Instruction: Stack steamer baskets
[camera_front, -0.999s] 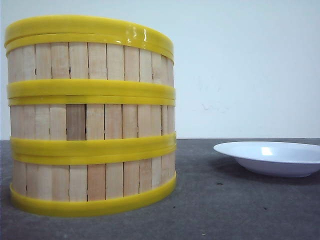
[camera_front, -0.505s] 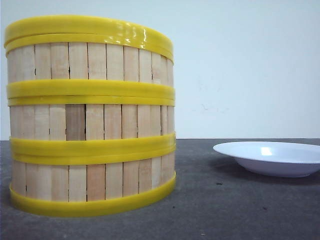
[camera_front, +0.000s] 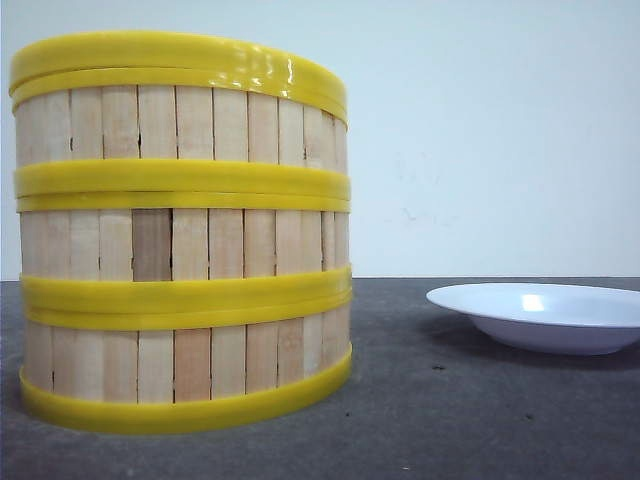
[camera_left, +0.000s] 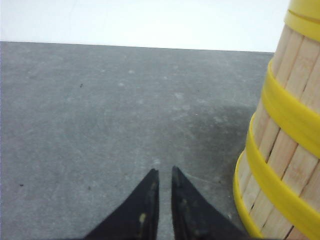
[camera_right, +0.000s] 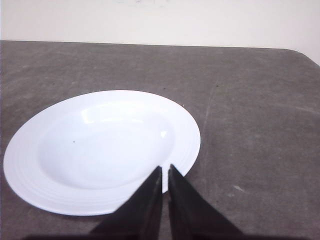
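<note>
On the left of the grey table, close to the front camera, the three baskets stand in one stack, each seated squarely on the one below, yellow rims meeting in double bands. The bottom rim rests flat on the table and the top basket's rim is bare, with nothing on it. The slats are pale wood, one in the middle basket darker than its neighbours.

To the right of the stack and well apart from it sits a white plate, upright on the table, part of it cut off by the edge of the front view.

The left gripper hangs low over bare table just beside the stack's base, not touching it; its two black fingers lie almost together with only a thin slit between them and nothing held. The right gripper is in the same state, fingers drawn nearly shut on nothing, its tips over the near rim of the plate. Whether they touch the plate I cannot tell.
</note>
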